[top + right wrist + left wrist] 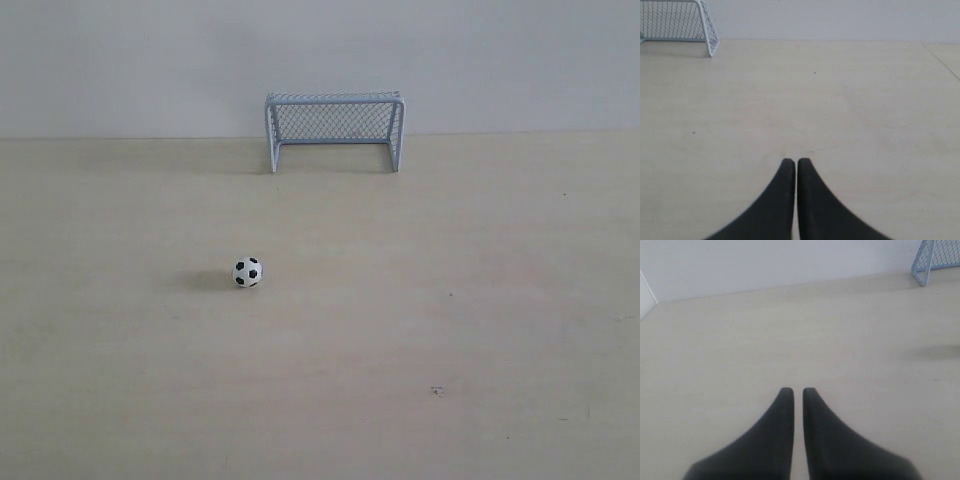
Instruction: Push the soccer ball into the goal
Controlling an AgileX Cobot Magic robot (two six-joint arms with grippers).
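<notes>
The soccer ball (pixel 247 272) is lying well apart from the goal (pixel 334 130). The left hand (pixel 794 390) and right hand (pixel 792 161) are hovering closed.

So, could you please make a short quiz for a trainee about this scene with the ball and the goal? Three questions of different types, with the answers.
1. In the exterior view, where does the soccer ball lie relative to the goal?
A. Nearer the camera and left of the goal's mouth
B. Behind the goal, against the wall
C. Right of the goal, level with its posts

2. True or false: the soccer ball is already touching the goal's netting.

3. Fill the gap: the left gripper and the right gripper both hold nothing, and their jaws are ____.

Key: 1 A; 2 false; 3 shut.
</notes>
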